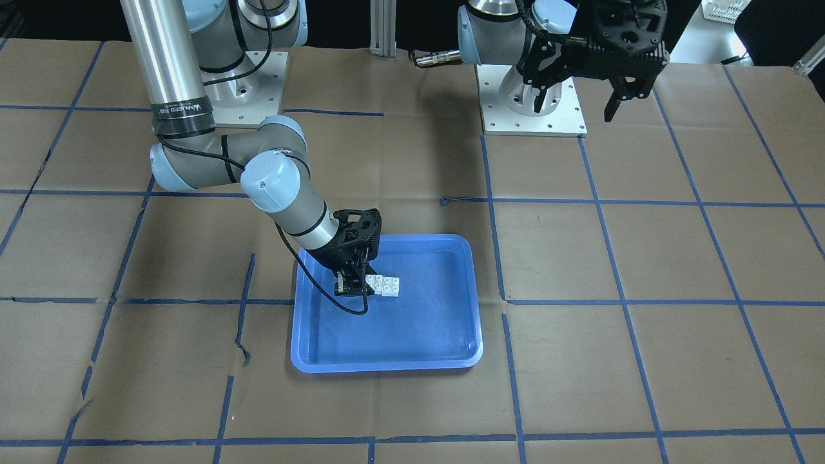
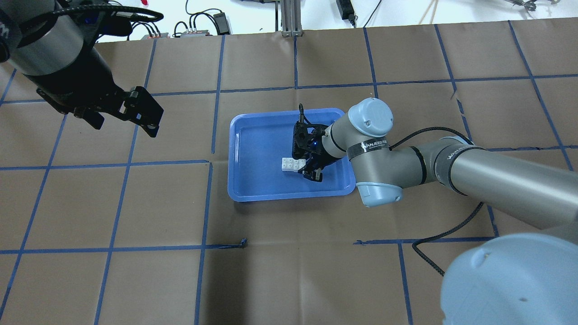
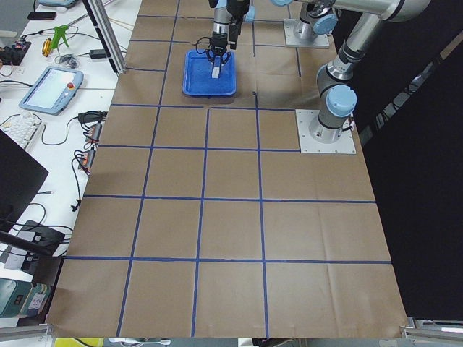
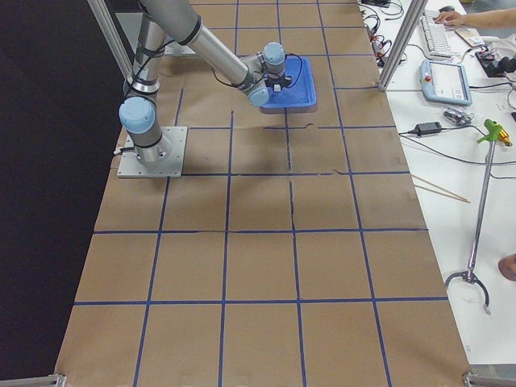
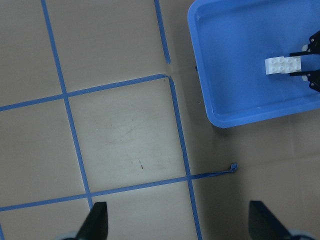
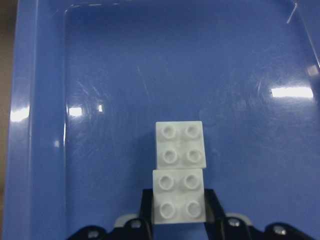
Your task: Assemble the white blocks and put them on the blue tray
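Note:
Two white blocks [image 6: 180, 170] lie end to end on the floor of the blue tray [image 6: 100, 75]; I cannot tell if they are joined. My right gripper [image 6: 178, 210] reaches down into the tray, its fingers [image 6: 212, 205] pressed against both sides of the nearer block. The blocks [image 1: 383, 285] and the right gripper [image 1: 351, 287] show in the front view, inside the tray [image 1: 387, 367]. They show from overhead too: the blocks [image 2: 291, 164] and the gripper [image 2: 311, 169]. My left gripper [image 2: 123, 122] hangs open and empty high over the table, well left of the tray [image 2: 253, 180].
The table is covered in brown paper with a blue tape grid [image 2: 212, 162]. Both arm base plates [image 1: 532, 103] stand at the robot's edge. Cables and devices [image 3: 51, 83] lie on a white bench beyond the table's far edge.

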Tool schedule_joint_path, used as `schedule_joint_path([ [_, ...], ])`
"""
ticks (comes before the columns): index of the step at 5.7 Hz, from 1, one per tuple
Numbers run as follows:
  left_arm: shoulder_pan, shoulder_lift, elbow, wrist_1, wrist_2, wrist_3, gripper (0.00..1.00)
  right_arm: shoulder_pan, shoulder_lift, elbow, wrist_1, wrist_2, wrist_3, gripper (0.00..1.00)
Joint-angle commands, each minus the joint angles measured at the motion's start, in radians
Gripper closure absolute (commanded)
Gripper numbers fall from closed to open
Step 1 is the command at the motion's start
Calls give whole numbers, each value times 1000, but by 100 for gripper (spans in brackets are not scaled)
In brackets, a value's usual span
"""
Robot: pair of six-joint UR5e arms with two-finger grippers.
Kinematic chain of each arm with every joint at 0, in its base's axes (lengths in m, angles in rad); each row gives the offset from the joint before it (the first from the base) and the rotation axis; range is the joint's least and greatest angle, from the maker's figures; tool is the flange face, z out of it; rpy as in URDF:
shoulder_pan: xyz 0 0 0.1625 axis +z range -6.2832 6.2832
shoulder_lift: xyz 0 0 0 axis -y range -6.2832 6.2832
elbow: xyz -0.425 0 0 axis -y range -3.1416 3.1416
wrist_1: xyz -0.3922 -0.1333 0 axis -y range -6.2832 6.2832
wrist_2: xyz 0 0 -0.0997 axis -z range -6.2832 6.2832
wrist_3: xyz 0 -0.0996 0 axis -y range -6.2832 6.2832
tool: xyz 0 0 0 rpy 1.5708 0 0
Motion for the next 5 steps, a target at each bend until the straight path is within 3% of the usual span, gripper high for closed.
schedule_joint_path([
  [1, 0, 0, 0, 0, 0, 0, 1, 0, 3, -1, -20, 0, 17, 71],
  [5, 0, 0, 0, -9, 0, 0, 1, 0, 6, 0, -18, 0, 19, 71],
])
